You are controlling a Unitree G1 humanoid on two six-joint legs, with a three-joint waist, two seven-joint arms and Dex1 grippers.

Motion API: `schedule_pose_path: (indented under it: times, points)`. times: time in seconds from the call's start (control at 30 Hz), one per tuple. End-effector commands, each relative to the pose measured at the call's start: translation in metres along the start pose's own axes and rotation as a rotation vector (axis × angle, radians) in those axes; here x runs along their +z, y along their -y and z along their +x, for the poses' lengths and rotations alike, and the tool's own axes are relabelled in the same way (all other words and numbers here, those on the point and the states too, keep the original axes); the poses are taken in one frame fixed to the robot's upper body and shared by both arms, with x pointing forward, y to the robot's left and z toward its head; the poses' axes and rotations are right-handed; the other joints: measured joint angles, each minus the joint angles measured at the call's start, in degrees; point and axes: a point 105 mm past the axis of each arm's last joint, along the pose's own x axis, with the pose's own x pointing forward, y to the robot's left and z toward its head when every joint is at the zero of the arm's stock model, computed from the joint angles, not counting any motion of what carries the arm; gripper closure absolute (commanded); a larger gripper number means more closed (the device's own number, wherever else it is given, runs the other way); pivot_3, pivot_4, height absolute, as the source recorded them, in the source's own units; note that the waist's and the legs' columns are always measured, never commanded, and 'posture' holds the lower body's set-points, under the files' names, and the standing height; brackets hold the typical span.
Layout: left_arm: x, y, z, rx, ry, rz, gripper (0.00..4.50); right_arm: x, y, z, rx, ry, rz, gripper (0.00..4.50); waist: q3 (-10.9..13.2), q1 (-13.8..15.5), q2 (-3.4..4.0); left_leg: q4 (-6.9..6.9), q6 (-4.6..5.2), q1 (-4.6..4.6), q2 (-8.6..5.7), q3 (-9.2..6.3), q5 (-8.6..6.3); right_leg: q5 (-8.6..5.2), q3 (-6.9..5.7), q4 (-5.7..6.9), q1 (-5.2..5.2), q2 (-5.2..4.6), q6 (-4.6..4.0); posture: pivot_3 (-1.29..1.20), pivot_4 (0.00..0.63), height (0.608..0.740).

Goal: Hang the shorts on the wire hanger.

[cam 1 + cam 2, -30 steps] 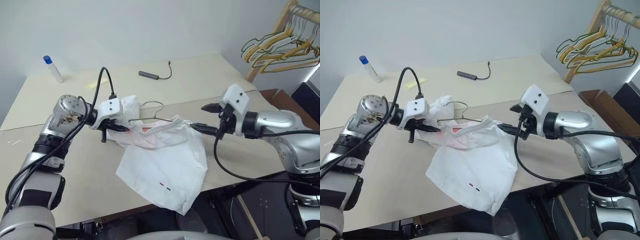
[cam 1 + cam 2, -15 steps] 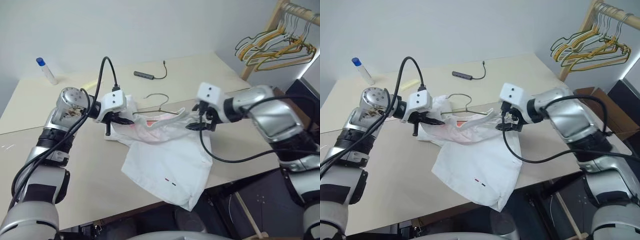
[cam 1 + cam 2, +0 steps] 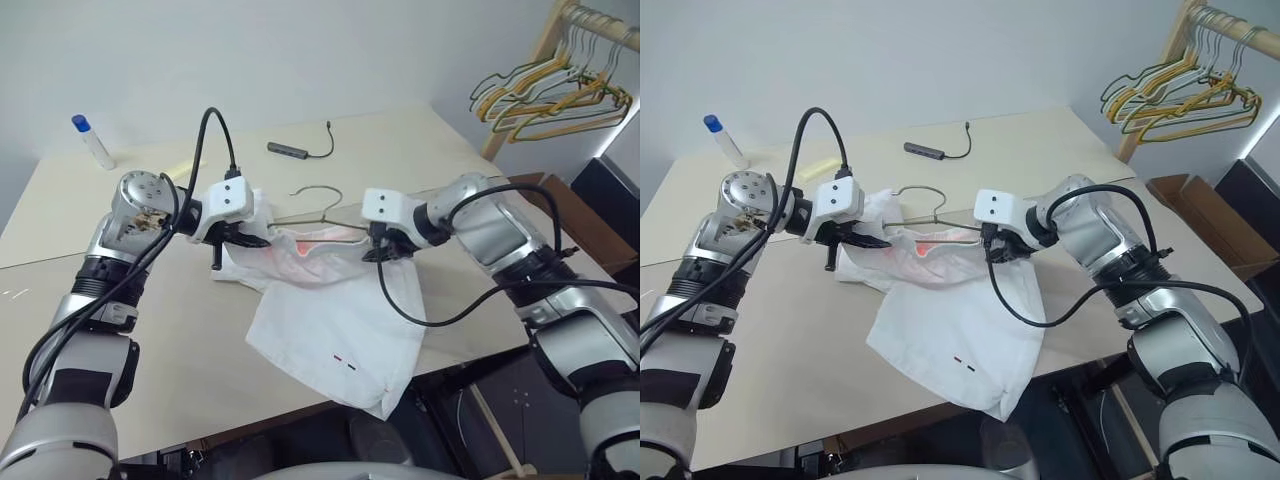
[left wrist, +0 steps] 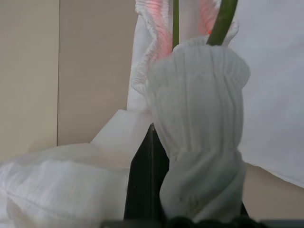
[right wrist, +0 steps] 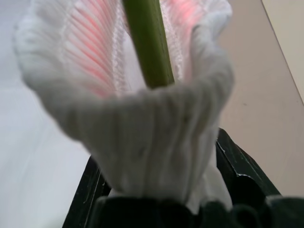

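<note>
The white shorts (image 3: 335, 330) lie on the table, waist lifted, with one leg hanging over the front edge. The olive-grey wire hanger (image 3: 322, 192) has its hook lying behind the waist, and its wire (image 5: 147, 42) runs into the pink-lined opening. My left gripper (image 3: 245, 240) is shut on the left end of the gathered waistband (image 4: 199, 118). At the right end of the waistband, my right gripper (image 3: 378, 252) has the bunched band pinched between its black fingers (image 5: 237, 175). The hanger's lower part is hidden inside the cloth.
A wooden rack at the far right holds a bunch of yellow, green and white hangers (image 3: 545, 95). A blue-capped bottle (image 3: 90, 138) and a dark cable adapter (image 3: 290, 150) lie at the back of the beige table (image 3: 150, 350). The table's front edge runs under the shorts.
My right gripper came in leftward and down to the waistband's right end and closed on it. The left gripper kept its hold. The camera shifted a little.
</note>
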Motion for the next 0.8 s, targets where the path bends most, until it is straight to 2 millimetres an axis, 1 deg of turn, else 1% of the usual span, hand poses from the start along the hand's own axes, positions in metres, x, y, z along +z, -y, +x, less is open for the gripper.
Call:
schedule_pose_path:
  times: [0.03,0.07,0.1,0.17,0.23,0.37,0.5,0.63,0.8]
  points:
    - [0.017,-0.003,-0.009,0.005,0.054,0.083,4.48,0.017,0.003,-0.015,0.0,0.07,-0.016,2.7,0.0,0.0,0.0,0.0,0.0,0.0,0.0,-0.01,0.0,0.0,0.0,0.0,0.0,0.0,0.0,-0.22,0.0,0.74]
    - [0.017,-0.002,-0.008,-0.003,0.059,0.093,4.48,0.017,0.002,-0.016,0.009,0.077,-0.007,2.7,0.0,0.0,0.0,0.0,0.0,0.0,-0.01,-0.01,0.0,0.0,0.0,0.0,0.0,-0.01,0.0,-0.23,0.0,0.74]
    - [0.017,-0.001,-0.008,-0.014,0.058,0.1,3.89,0.017,0.001,-0.018,0.017,0.086,0.008,2.7,0.0,-0.02,0.0,0.0,0.0,0.0,-0.01,-0.01,0.0,0.0,0.0,0.0,0.0,-0.01,0.0,-0.23,0.0,0.74]
    - [0.017,0.0,-0.008,-0.027,0.058,0.11,3.38,0.016,-0.002,-0.02,0.032,0.099,0.031,2.7,0.0,-0.05,0.0,0.0,0.0,0.0,-0.01,-0.01,0.0,0.0,0.0,0.0,0.0,-0.02,0.0,-0.23,0.0,0.74]
    - [0.017,-0.002,-0.007,-0.019,0.057,0.112,2.67,0.013,-0.004,-0.023,0.036,0.103,0.043,2.7,0.0,-0.02,0.0,0.0,0.0,0.0,-0.01,-0.03,0.0,0.0,-0.01,0.0,0.0,-0.02,0.0,-0.23,0.0,0.74]
    - [0.017,-0.004,-0.006,-0.008,0.057,0.112,1.43,0.01,-0.006,-0.025,0.032,0.102,0.055,2.7,0.0,-0.07,0.0,0.01,0.0,0.0,-0.03,-0.04,0.0,0.0,-0.02,0.0,0.01,-0.03,0.0,-0.24,0.0,0.74]
    - [0.017,-0.005,-0.005,-0.01,0.06,0.109,0.09,0.009,-0.009,-0.023,0.031,0.103,0.067,2.7,0.0,-0.54,0.0,0.01,0.0,0.0,-0.03,-0.04,0.0,0.0,-0.02,0.0,0.01,-0.03,0.0,-0.25,0.0,0.74]
    - [0.015,-0.003,-0.004,-0.012,0.06,0.103,0.04,0.006,-0.012,-0.02,0.038,0.09,0.071,2.7,0.0,-1.25,0.0,0.01,0.0,-0.01,-0.04,-0.05,0.0,0.0,-0.02,0.01,0.01,-0.04,0.0,-0.25,0.0,0.74]
    - [0.01,0.0,-0.003,-0.006,0.054,0.085,0.04,-0.001,-0.016,-0.012,0.034,0.059,0.067,2.7,0.0,-1.32,0.0,0.01,0.0,0.0,-0.05,-0.05,0.0,0.0,-0.02,0.01,0.01,-0.04,0.0,-0.24,0.0,0.74]
